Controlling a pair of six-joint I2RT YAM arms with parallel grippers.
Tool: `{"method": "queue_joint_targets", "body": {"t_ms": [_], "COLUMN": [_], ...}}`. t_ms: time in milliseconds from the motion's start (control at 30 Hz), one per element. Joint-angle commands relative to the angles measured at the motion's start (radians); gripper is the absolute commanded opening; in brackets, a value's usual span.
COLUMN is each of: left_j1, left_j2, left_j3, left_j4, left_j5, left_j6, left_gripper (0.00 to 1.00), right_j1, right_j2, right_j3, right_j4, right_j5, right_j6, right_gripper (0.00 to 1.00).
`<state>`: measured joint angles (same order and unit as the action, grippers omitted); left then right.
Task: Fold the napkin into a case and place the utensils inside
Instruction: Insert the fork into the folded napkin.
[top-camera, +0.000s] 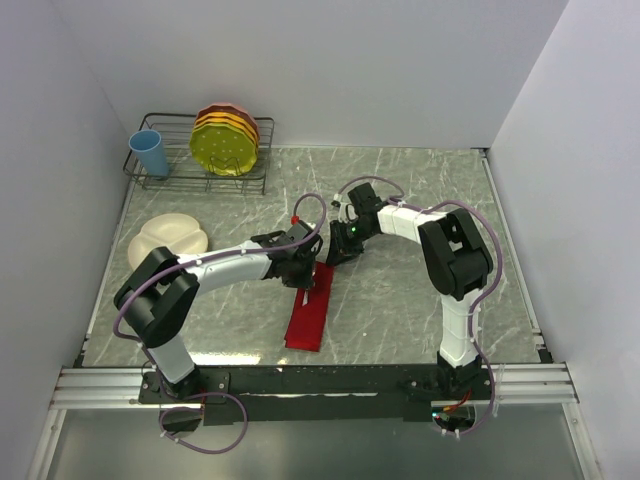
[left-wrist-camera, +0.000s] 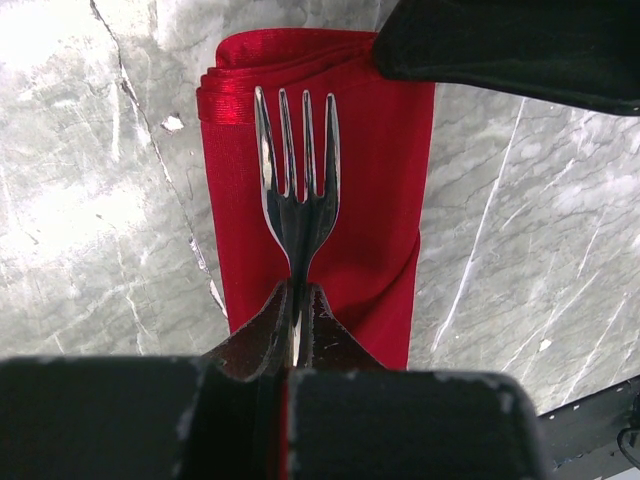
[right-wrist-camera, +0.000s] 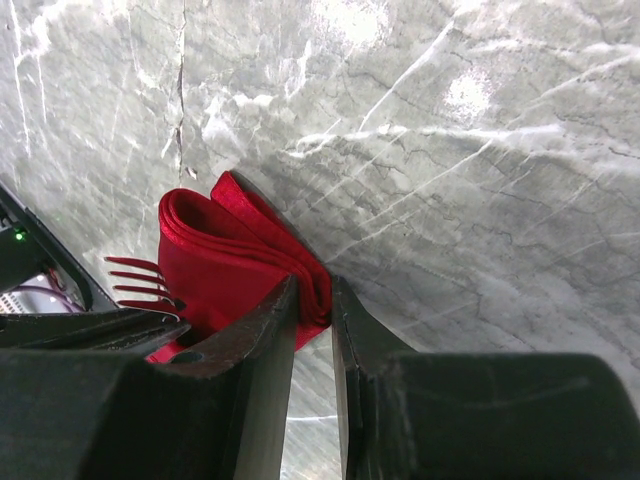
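Observation:
The red napkin (top-camera: 305, 320) lies folded into a long narrow strip on the marble table, its layered end pointing away from the arm bases. My left gripper (left-wrist-camera: 295, 297) is shut on the handle of a silver fork (left-wrist-camera: 298, 190), the one utensil that shows. Its tines hang just over the napkin (left-wrist-camera: 370, 200) near the layered end. My right gripper (right-wrist-camera: 315, 295) pinches the folded edge of the napkin (right-wrist-camera: 220, 260) at that end's corner, with the cloth between its fingertips. The fork's tines (right-wrist-camera: 135, 280) show to the left there. In the top view the left gripper (top-camera: 308, 280) and right gripper (top-camera: 338, 255) stand close together.
A cream divided plate (top-camera: 168, 240) lies at the left of the table. At the back left, a wire rack (top-camera: 200, 175) holds yellow and orange plates (top-camera: 227, 140) and a blue cup (top-camera: 150, 153). White walls close in the table on three sides.

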<state>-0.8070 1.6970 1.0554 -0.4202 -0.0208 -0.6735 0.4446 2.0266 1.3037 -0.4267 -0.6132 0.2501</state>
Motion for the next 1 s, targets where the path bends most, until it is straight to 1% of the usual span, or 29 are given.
{"method": "queue_joint_targets", "body": {"t_ms": [0,200,500,767,867,900,967], "left_j1": [-0.009,-0.009,-0.011,-0.008,-0.008,-0.009,-0.009], "left_j2": [-0.040,-0.042,-0.026,-0.005,0.004,0.007,0.012], "left_j3": [-0.018,-0.018,0.025,0.037,0.040,0.041,0.049], "left_j4": [-0.009,-0.025,-0.088,-0.115,-0.118,-0.121,-0.126], "left_j5": [0.013,0.013,0.042,0.047,0.044,0.045,0.038], "left_j6": [0.014,0.020,0.046,0.043,0.042,0.043,0.038], "left_gripper": [0.02,0.02,0.01,0.03,0.10,0.15,0.21], "right_j1": [0.008,0.013,0.022,0.026,0.026,0.028,0.026], "right_j2": [-0.002,-0.005,-0.009,-0.008,-0.014,-0.017,-0.022], "right_j3": [0.003,0.003,0.003,0.011,0.012,0.012,0.012], "right_j4": [0.039,0.042,0.043,0.040,0.036,0.036,0.034], "right_j5": [0.055,0.064,0.078,0.081,0.078,0.075,0.067], "right_j6": [-0.002,-0.002,-0.006,-0.005,-0.008,-0.008,-0.005], "right_gripper": [0.27,0.27,0.27,0.27,0.29,0.29,0.32]}}
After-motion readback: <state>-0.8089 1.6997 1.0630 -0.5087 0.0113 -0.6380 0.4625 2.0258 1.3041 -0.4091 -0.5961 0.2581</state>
